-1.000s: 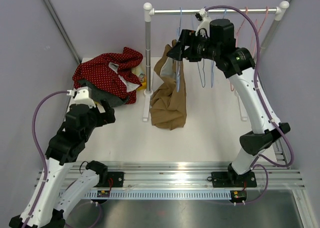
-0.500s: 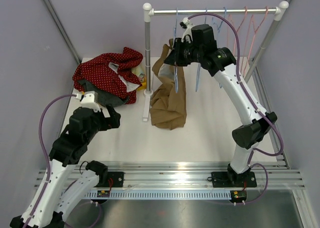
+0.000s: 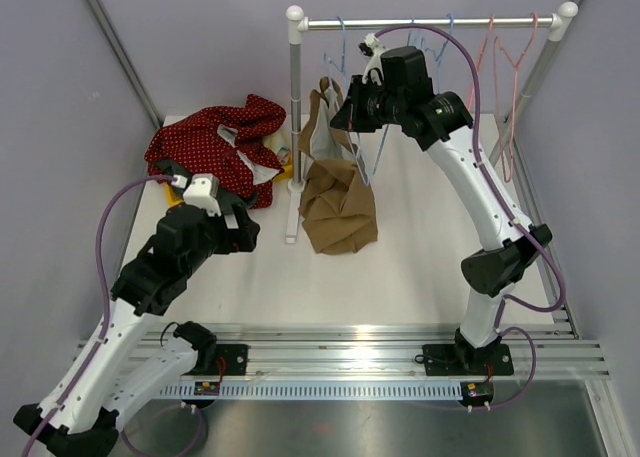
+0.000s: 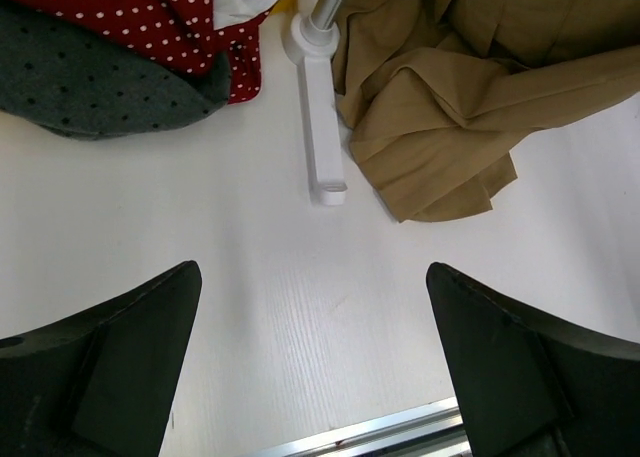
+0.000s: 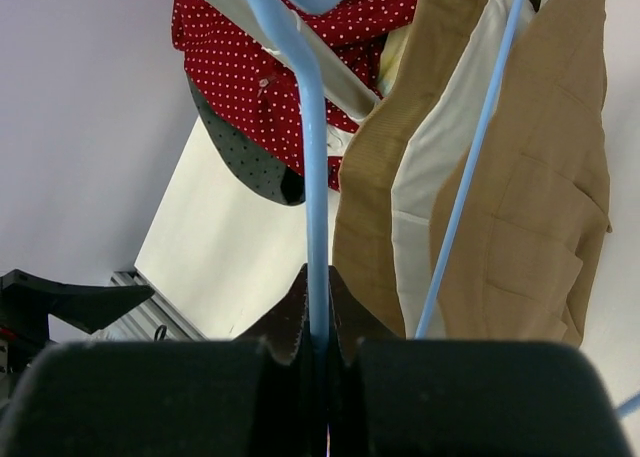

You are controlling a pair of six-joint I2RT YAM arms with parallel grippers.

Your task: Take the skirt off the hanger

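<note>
Since a second ago the right pincer (image 3: 347, 109) had slid left along the rail (image 3: 430, 22), clamping the blue hanger (image 3: 341, 47); the skirt (image 3: 340, 212) drooped onto the table (image 3: 430, 247). Left wrist showed the left pincer (image 4: 310, 275) wide; right wrist, hanger pinched.

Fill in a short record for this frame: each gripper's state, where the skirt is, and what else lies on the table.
left gripper: open, holding nothing, high over the table
right gripper: shut on the blue hanger
tan skirt: top draped on the blue hanger, bottom bunched on the table
red dotted garment: heaped at the table's far left
</note>
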